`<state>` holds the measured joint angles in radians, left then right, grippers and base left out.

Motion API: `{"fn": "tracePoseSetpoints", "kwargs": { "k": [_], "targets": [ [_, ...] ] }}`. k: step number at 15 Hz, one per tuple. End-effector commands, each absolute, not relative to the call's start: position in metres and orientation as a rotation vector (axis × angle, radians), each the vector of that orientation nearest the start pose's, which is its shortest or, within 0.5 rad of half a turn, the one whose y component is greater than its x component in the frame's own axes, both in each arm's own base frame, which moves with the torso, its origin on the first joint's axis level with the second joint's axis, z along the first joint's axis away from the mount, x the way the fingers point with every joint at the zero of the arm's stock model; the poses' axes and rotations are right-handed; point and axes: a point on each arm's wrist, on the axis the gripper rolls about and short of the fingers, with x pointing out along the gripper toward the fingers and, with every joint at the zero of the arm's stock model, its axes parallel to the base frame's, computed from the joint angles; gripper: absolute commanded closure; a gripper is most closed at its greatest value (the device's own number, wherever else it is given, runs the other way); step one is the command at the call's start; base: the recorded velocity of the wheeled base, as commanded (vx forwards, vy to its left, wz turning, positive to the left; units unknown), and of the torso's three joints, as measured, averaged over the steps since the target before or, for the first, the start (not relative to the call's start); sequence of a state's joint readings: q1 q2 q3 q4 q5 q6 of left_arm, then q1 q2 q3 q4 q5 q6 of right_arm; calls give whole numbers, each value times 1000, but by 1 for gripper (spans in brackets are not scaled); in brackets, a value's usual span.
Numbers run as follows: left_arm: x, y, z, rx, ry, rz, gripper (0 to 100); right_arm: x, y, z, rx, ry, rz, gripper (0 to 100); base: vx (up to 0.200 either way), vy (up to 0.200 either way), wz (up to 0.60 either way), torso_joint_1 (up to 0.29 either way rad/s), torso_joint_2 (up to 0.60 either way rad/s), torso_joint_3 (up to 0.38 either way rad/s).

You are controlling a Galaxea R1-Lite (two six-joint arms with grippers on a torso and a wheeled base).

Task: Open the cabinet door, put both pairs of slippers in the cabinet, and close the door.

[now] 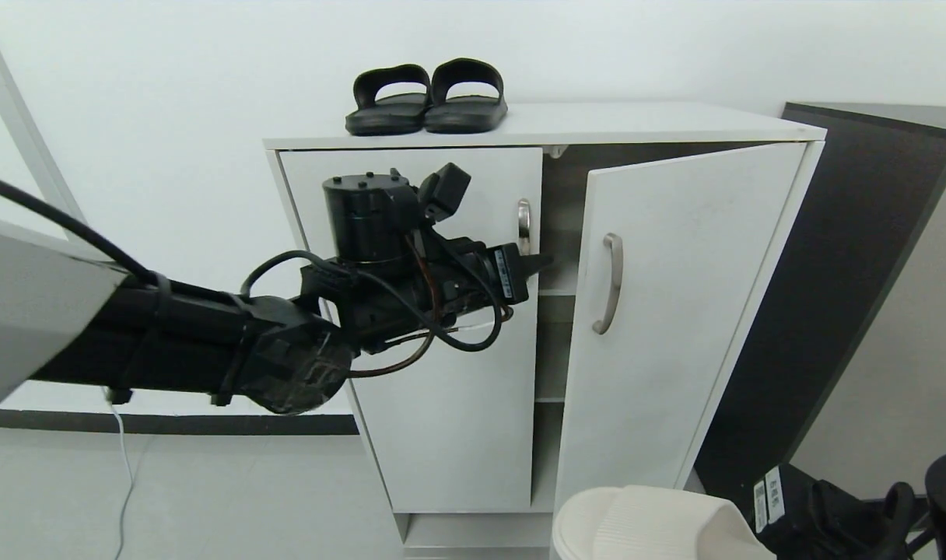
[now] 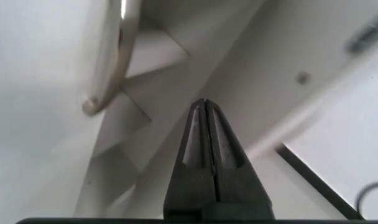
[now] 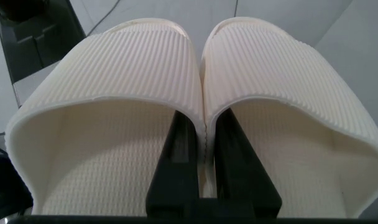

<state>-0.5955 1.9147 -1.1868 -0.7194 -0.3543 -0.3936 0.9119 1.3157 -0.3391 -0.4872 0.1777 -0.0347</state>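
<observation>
1. left tool [image 1: 541, 262]: clenched, fingers pressed flat together and grasping nothing. in the head view its tip sits at the free edge of the closed white left cabinet door [image 1: 442, 404]. the curved metal left handle [image 1: 524, 225] is just beside the tip, at about eleven o'clock.

2. right tool [image 3: 204, 124]: grasping the cream ribbed foam slippers [image 3: 139, 81], with both inner strap walls pinched between its fingers. in the head view this pair [image 1: 652, 529] sits low, at six o'clock of the half-open white right cabinet door [image 1: 675, 311].

3. black rubber slippers [image 1: 426, 97]: side by side on the cabinet top, at twelve o'clock of the left door, untouched.

4. governing relation: the dark opening between the doors lies at about eleven o'clock of the cream pair. the left handle's long axis runs vertically. the left arm is nearer the left door, and the right arm holds the load. judgement: the right door needs to swing out wider before the cream pair goes in.

5. view differences: the left wrist view shows the shut left tool [image 2: 206, 104], the handle [image 2: 120, 56] and shelf edges inside. the head view does not resolve that finger contact.
</observation>
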Motion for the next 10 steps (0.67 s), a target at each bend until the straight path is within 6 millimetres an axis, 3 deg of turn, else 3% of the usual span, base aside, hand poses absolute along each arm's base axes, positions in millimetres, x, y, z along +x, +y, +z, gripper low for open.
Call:
{"fn": "tracePoseSetpoints", "kwargs": {
  "k": [1, 6, 9, 10],
  "targets": [
    [328, -238, 204, -359, 223, -944, 100, 104, 141, 138, -220, 472, 1078, 100, 0, 0, 0, 0, 0, 0],
    [329, -251, 204, -360, 217, -962, 100, 103, 143, 133, -236, 493, 1084, 100, 0, 0, 0, 0, 0, 0],
    [319, -262, 201, -357, 221, -955, 100, 101, 144, 131, -241, 498, 1095, 100, -200, 0, 0, 5, 4, 2],
    [302, -276, 202, -357, 208, -959, 100, 100, 143, 130, -243, 503, 1098, 100, -200, 0, 0, 2, 2, 7]
  ]
}}
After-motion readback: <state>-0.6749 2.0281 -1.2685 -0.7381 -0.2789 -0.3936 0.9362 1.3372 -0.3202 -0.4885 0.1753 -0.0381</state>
